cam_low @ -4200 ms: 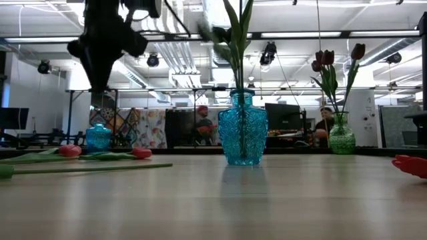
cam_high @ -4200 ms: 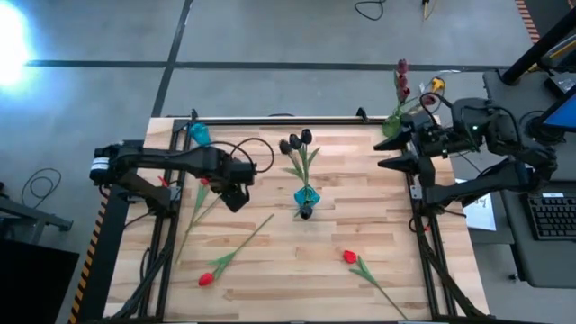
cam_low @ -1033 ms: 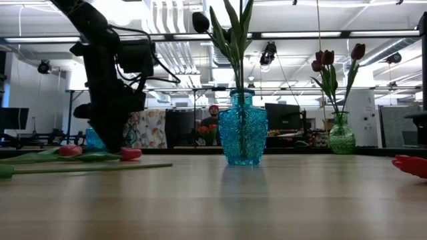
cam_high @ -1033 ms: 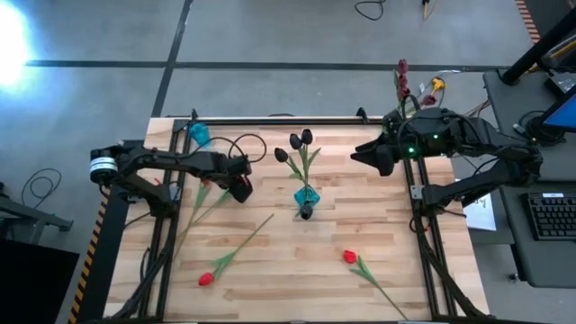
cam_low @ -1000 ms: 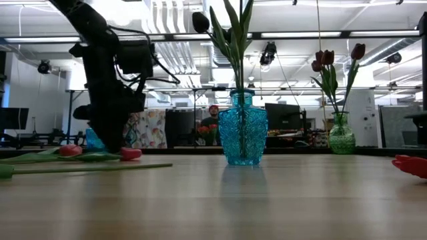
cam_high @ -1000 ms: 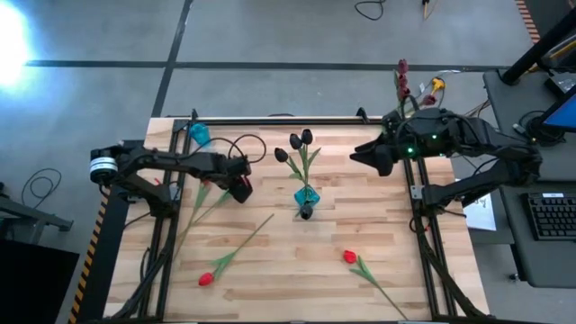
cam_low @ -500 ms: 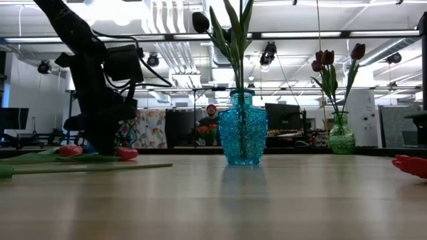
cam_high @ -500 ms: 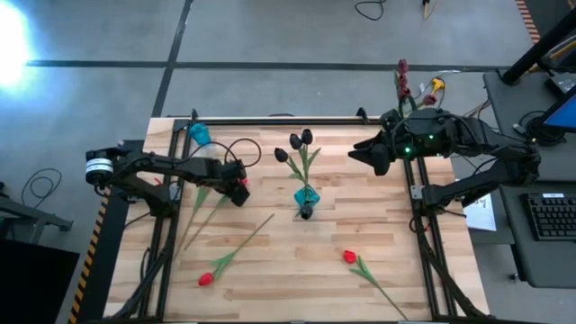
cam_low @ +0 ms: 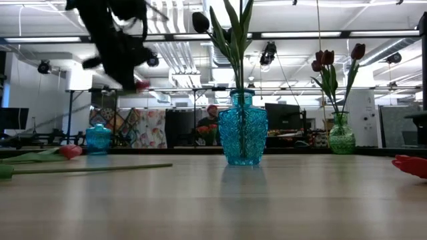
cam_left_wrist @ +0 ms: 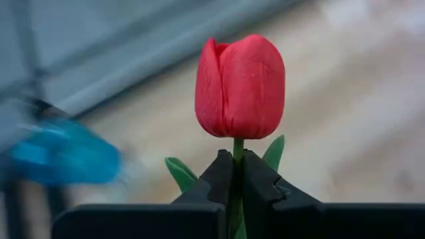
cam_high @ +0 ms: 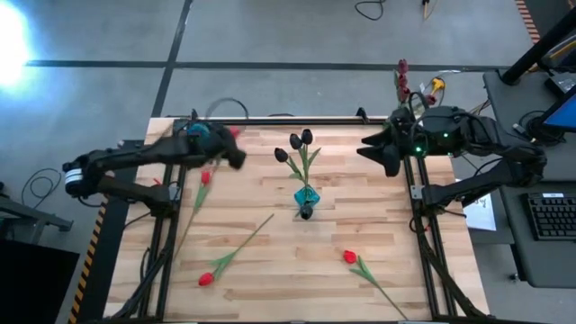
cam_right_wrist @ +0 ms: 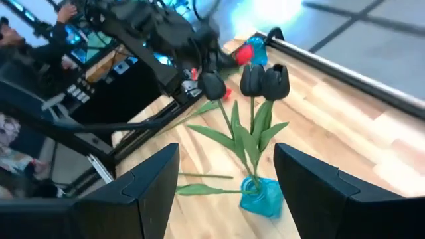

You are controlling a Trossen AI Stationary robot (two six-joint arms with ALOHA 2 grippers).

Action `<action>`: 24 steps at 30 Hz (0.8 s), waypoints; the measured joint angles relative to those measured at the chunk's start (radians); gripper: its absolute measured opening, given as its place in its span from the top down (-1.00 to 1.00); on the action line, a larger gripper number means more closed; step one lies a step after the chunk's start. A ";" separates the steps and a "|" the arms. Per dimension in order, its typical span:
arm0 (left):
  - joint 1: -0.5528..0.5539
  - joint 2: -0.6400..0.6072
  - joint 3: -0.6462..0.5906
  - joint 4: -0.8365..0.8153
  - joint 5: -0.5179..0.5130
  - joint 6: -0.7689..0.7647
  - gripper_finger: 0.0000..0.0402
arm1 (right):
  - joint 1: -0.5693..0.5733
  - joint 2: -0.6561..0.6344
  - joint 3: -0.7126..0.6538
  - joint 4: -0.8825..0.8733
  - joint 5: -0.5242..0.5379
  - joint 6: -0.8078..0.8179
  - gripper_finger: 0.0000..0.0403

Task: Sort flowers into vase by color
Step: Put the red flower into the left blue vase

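Note:
My left gripper (cam_left_wrist: 237,166) is shut on a red tulip (cam_left_wrist: 240,86) and holds it high above the table's far left part (cam_high: 232,146), near a small blue vase (cam_high: 198,133). In the low view the red head (cam_low: 142,85) shows at the gripper (cam_low: 133,80), well above the table. The tulip's long stem is hidden behind the gripper. Black tulips (cam_high: 297,139) stand in the blue vase (cam_high: 305,196) at the table's middle. My right gripper (cam_right_wrist: 226,192) hovers open at the far right (cam_high: 371,148), with nothing between its fingers. My left gripper pinches the tulip's thin green stem (cam_left_wrist: 237,151) just under the red head, between its two fingertips. The head stands up just past the fingertips. The fingers slant downward, and the head is lifted clear of the table.
Three red tulips lie on the table: one at the left (cam_high: 205,177), one at the near left (cam_high: 206,278), one at the near right (cam_high: 350,256). A green vase (cam_high: 393,124) with maroon tulips (cam_high: 402,81) stands at the far right corner.
My left gripper has shut on the tulip's stem on the table's left part, then risen and gone toward the far edge, tipping up. The tulip's head has come up off the table with it. The other tulip there stays lying.

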State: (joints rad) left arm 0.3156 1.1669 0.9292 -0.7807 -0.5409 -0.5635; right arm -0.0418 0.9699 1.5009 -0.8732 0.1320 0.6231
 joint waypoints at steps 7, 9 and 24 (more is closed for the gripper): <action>0.059 -0.055 0.211 -0.023 -0.428 -0.014 1.00 | 0.000 -0.020 0.000 0.026 -0.001 -0.317 -0.18; 0.073 -0.059 0.247 0.025 -0.559 0.002 1.00 | 0.000 -0.021 0.000 0.046 0.000 -0.412 -0.18; 0.427 -0.008 0.091 1.020 -0.560 0.569 1.00 | 0.000 -0.079 0.001 0.068 -0.001 -0.473 -0.15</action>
State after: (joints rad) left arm 0.7423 1.1585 1.0204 0.2388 -1.1006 0.0053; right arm -0.0418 0.8914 1.5017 -0.8055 0.1307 0.1502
